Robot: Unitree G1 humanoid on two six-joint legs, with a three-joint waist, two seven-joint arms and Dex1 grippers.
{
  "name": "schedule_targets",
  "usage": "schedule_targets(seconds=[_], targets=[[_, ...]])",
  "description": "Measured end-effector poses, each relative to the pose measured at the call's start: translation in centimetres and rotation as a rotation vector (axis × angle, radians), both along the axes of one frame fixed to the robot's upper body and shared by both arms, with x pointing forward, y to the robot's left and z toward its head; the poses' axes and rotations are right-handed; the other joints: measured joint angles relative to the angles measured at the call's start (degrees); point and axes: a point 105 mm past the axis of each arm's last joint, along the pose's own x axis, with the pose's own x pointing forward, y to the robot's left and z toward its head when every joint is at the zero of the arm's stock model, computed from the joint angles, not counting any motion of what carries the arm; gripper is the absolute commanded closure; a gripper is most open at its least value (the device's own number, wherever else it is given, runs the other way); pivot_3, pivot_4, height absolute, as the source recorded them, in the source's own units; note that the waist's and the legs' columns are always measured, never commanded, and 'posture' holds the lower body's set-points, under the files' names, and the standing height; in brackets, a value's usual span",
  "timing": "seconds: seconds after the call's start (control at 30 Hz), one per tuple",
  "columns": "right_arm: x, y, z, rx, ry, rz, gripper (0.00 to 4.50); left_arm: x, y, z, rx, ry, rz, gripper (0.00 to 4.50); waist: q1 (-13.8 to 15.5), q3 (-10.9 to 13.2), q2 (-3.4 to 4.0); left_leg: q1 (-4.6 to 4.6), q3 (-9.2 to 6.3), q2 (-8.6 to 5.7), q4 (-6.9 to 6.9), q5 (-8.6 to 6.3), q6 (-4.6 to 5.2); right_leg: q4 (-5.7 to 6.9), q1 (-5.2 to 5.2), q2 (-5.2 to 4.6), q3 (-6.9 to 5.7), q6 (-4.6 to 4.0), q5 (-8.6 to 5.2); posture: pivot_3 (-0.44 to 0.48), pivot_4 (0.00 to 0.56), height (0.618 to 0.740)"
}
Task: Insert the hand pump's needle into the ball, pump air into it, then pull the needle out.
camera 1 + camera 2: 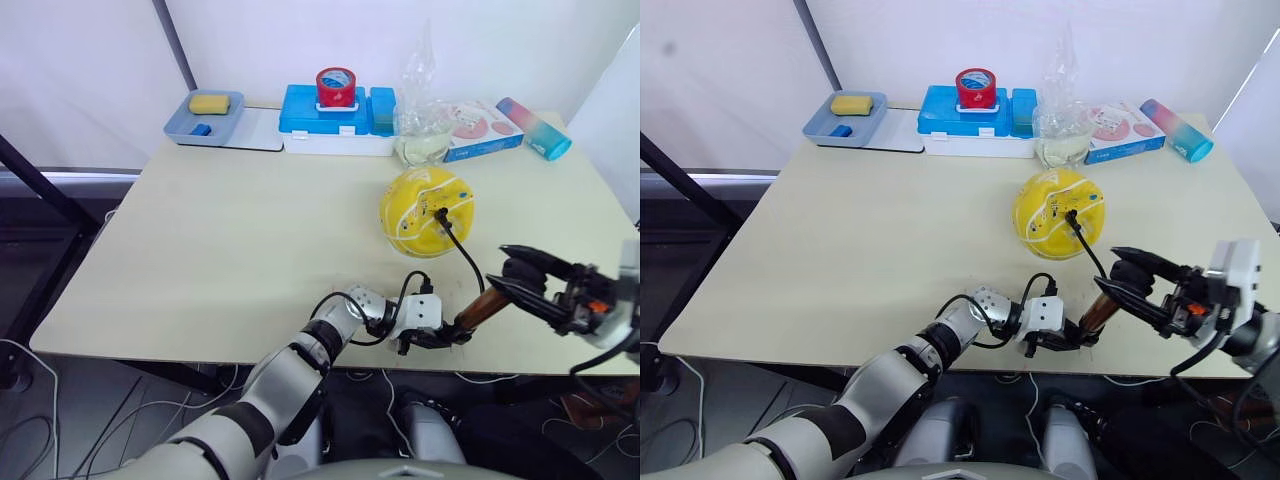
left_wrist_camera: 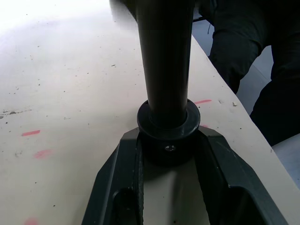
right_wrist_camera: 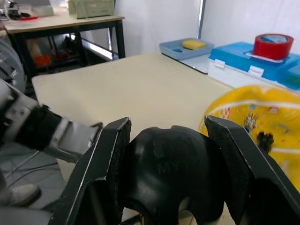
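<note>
Yellow ball is sitting on the tabletop with the needle already stuck in, hose trailing back to the pump at the near edge. Left claw is clamping the pump's base cap, right claw is gripping the black handle. Looks like the pumping stage, so I'd be keeping the base pinned and stroking the handle straight along the barrel so the hose isn't tugging the needle. Ball is lying around 11 o'clock from the right claw, close by.
</note>
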Motion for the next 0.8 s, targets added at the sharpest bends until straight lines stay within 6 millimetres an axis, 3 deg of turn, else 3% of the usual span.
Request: schedule_targets(seconds=[0.1, 0.3, 0.57, 0.7, 0.8], targets=[[0.3, 0.2, -1.7, -0.003, 0.017, -0.011, 2.49, 0.0, 0.0, 0.0, 0.0, 0.0, 0.001, 3.44, 0.0, 0.0, 0.01, 0.0, 0.0, 0.0, 0.0, 0.0, 0.0, 0.0, 0.0, 0.0, 0.0, 0.0, 0.0, 0.0, 0.15, 0.739], [0.2, 0.0, -1.4, -0.004, 0.023, 0.005, 2.49, 0.0, 0.0, 0.0, 0.0, -0.003, -0.002, 3.44, 0.0, 0.0, 0.02, -0.01, 0.0, 0.0, 0.0, 0.0, 0.0, 0.0, -0.01, -0.02, 0.0, 0.0, 0.0, 0.0, 0.15, 0.739], [-0.5, -0.8, 3.9, 0.035, -0.018, 0.024, 2.49, 0.0, -0.1, 0.1, -0.001, -0.004, -0.004, 3.44, 0.1, 0.1, 0.07, -0.03, 0.0, 0.0, 0.0, 0.0, -0.01, 0.0, -0.02, -0.02, -0.01, -0.01, 0.0, 0.0, 0.15, 0.739], [-0.9, -1.2, 7.7, 0.049, -0.079, 0.046, 2.49, 0.0, -0.1, 0.1, -0.001, -0.003, -0.004, 3.44, 0.1, 0.1, 0.05, -0.03, 0.0, 0.0, 0.0, 0.0, -0.01, -0.01, -0.01, -0.02, -0.01, -0.01, 0.0, 0.0, 0.15, 0.739], [-1.1, -1.3, 8.8, 0.055, -0.096, 0.052, 2.49, -0.1, -0.1, 0.1, 0.0, -0.019, -0.01, 3.44, 0.1, 0.1, 0.04, -0.04, 0.01, -0.01, 0.0, 0.0, 0.0, -0.01, -0.01, -0.03, 0.01, 0.0, 0.01, 0.0, 0.15, 0.739]])
